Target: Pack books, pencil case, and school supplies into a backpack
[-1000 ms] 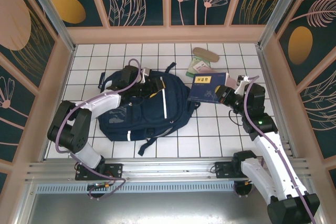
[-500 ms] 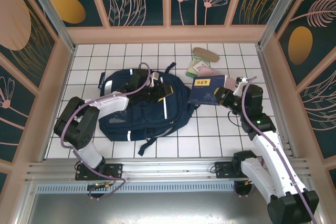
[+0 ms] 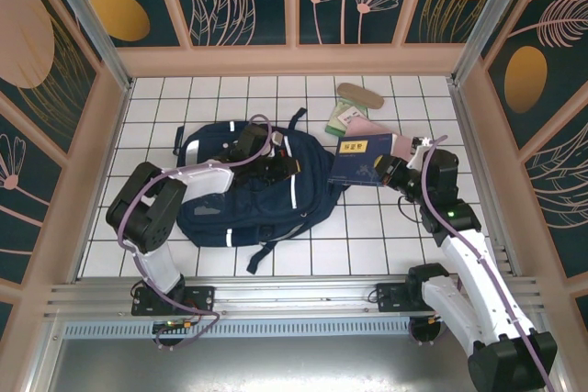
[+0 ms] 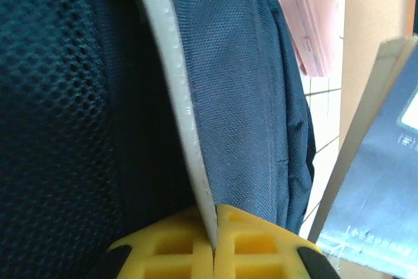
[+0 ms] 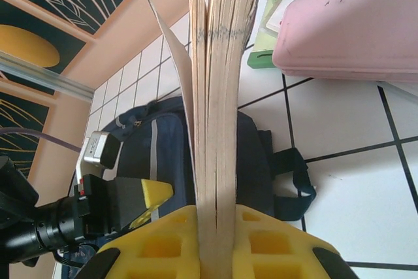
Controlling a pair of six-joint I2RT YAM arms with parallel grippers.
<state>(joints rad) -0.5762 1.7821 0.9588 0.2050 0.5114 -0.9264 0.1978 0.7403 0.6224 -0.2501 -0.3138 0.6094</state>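
Navy fabric is now under grip: the left gripper (image 4: 214, 228) has shut on the backpack (image 3: 241, 197), its yellow pads (image 4: 256, 238) pinching the edge that carries the white reflective stripe (image 4: 175, 99). A second ago those jaws stood open above the bag; in the overhead view the left gripper (image 3: 278, 163) has also travelled rightward across the top of the pack. The backpack lies flat at the middle of the table (image 3: 367, 231), left of centre, straps trailing toward the near edge. The right gripper (image 5: 215, 230) is clamped on the blue book (image 3: 360, 157), which I see edge-on in the wrist view, pages fanned slightly, held just beside the bag's right side; it has sunk a little lower over the last second. The pencil case (image 5: 353, 27) lies on the tiles behind the book, toward the right edge, with the pale green pack (image 3: 344, 117) touching it and the tan oval piece (image 3: 360, 95) near the far edge. I judge the fresh pinch is meant to lift the flap and hold the mouth open for the book. I cannot tell from these views how wide the opening is. The risk is thin fabric slipping from the pads when lifted. The pouch and small supplies remain unpacked.
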